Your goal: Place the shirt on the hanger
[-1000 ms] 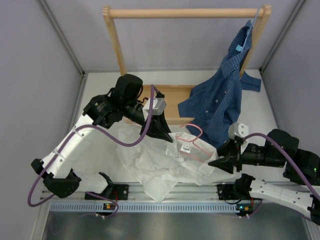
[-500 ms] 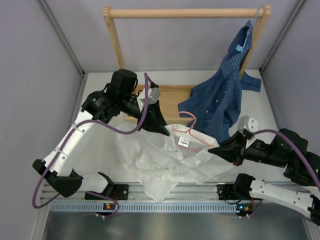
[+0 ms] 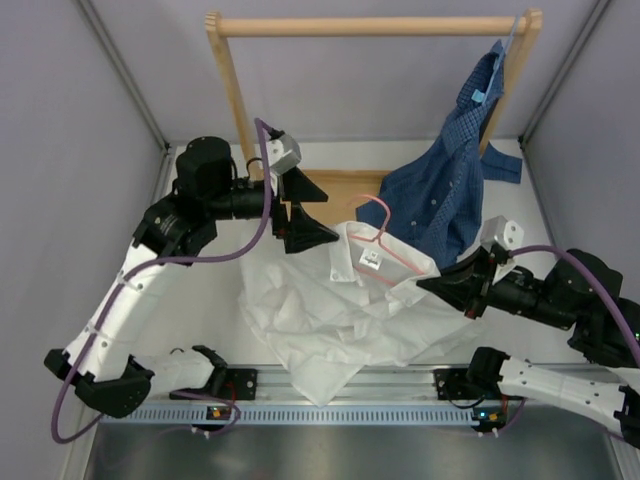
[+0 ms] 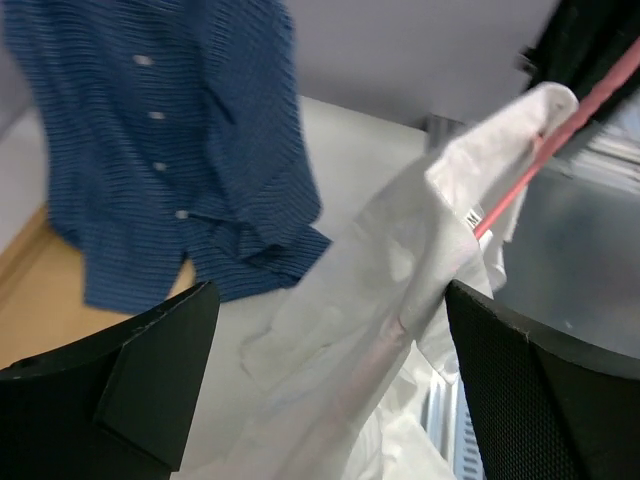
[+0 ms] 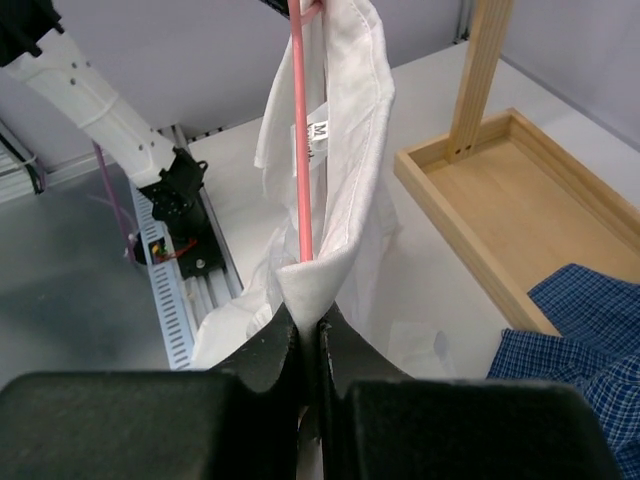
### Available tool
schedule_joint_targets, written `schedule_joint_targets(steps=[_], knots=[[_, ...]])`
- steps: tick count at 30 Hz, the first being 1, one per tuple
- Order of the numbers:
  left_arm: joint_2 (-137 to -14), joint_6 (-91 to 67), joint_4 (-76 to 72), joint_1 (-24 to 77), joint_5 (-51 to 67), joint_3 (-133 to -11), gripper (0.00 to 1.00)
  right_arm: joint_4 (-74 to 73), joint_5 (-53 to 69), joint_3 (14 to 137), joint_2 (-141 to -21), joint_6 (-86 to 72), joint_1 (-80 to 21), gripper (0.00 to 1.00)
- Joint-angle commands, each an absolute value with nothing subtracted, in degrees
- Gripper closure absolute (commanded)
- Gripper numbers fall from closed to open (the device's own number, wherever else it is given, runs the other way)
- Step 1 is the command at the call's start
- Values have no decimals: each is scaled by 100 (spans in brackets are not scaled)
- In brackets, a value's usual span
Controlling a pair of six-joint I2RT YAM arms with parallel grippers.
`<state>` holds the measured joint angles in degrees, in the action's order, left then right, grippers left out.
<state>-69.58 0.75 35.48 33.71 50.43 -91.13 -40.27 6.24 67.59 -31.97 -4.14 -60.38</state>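
The white shirt lies crumpled on the table, its collar end raised on the pink hanger. My right gripper is shut on a fold of the shirt, and the hanger rod runs down into that fold at my right gripper. My left gripper stands open just left of the collar and holds nothing. In the left wrist view, the shirt and hanger hang ahead of my wide-open left gripper.
A dark blue checked shirt hangs from the right end of the wooden rack and drapes onto its base tray. A metal rail runs along the near edge. Grey walls close in both sides.
My left gripper let go of the collar, opened wide and moved up toward the rack. My right gripper shut on the shirt fold at the hanger's end and lifted it.
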Motion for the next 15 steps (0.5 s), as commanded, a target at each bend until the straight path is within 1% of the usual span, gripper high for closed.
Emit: schedule_joint_targets(steps=[1,2,3,4,6,9,10,12,15], knots=[[-6461,-728,2812,3340,2599,-9377,2,-3516,177,7119,-3375,-439,-6082,100],[-6390,-1017,2908,3340,1932,-9491,2,-3490,37,7137,-3445,-474,-6082,100],[-6337,-1167,3048,3340,594,-9631,2,-3437,-313,7163,-3480,-553,-6091,100],[-6215,-1256,3198,3340,41,-9903,2,-3402,-473,7224,-3515,-589,-6082,100],[-6039,-1432,3497,3340,-1206,-10045,2,-3244,-772,7330,-3656,-685,-6082,100],[-5495,-1433,3629,3340,-1853,-9862,2,-3112,-1273,7733,-3963,-703,-6091,100],[-5241,-1363,3682,3340,-2046,-9705,2,-3077,-1361,8082,-4068,-703,-6082,100],[-4950,-1354,3866,3349,-2092,-9458,2,-3076,-1642,8506,-4481,-633,-6082,100],[-4308,-1327,4033,3349,-1995,-8703,2,-3076,-1950,9611,-5061,-458,-6082,100]])
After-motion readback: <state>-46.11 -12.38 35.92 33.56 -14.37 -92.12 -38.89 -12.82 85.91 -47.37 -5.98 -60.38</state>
